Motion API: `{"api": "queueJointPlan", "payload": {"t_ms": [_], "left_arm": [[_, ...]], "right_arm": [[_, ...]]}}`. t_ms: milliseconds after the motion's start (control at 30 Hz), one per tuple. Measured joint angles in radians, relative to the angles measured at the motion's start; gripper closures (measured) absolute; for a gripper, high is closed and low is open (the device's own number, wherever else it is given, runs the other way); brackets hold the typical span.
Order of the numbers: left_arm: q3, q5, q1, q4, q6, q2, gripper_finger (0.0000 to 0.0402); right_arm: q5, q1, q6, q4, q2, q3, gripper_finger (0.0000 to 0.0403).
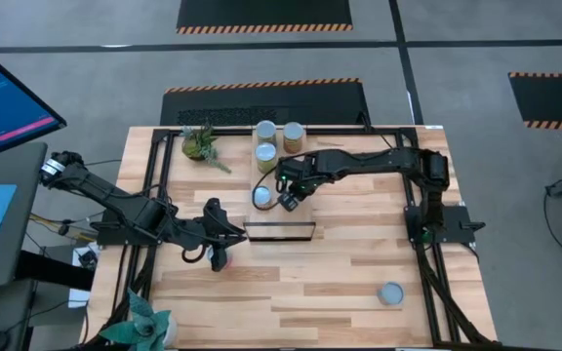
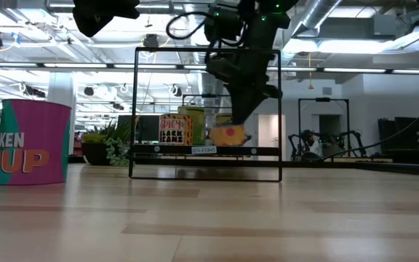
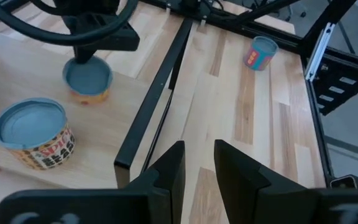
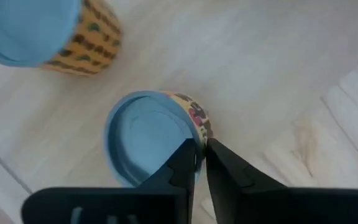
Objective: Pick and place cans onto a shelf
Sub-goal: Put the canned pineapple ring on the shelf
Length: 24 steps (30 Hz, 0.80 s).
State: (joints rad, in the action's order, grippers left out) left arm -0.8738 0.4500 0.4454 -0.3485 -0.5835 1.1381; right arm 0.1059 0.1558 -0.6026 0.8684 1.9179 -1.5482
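Observation:
The shelf, a light-wood board (image 3: 17, 87) with a black frame (image 1: 281, 231) at its near end, lies mid-table. Three cans (image 1: 264, 129) (image 1: 293, 135) (image 1: 265, 154) stand on its far part. My right gripper (image 1: 283, 200) is shut on a blue-topped, yellow-sided can (image 1: 261, 195), which also shows in the low view (image 2: 228, 135) and left wrist view (image 3: 89, 78). My left gripper (image 3: 197, 165) is open and empty, high over the table left of the frame, with a pink can (image 1: 220, 258) beside it. Another can (image 1: 390, 292) stands near the front right. My right gripper pinches the can's top rim (image 4: 199, 134) on one side, one finger (image 4: 182, 165) inside the rim over the blue lid and one (image 4: 229, 168) outside against the label. The fingers come from above, pointing down. The can stands upright, its base at the shelf board.
A small green plant (image 1: 200, 143) stands at the table's far left, another (image 1: 140, 327) at the near left corner. The black frame (image 2: 206, 116) stands upright across the shelf's near end. Bare wood lies between the frame and the table's near edge.

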Motion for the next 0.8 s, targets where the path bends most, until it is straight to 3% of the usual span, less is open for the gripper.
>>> {"api": "queueJointPlan", "payload": {"t_ms": [533,800], "left_arm": [[0.000,-0.023,0.000,-0.004,0.000,0.000,0.0329],[0.000,-0.017,0.000,-0.001,-0.004,0.000,0.0329]], "right_arm": [[-0.025,0.085,0.108,-0.047,-0.036,-0.004,0.0281],[-0.005,0.122,0.041,-0.078,-0.012,0.001,0.0289]]}}
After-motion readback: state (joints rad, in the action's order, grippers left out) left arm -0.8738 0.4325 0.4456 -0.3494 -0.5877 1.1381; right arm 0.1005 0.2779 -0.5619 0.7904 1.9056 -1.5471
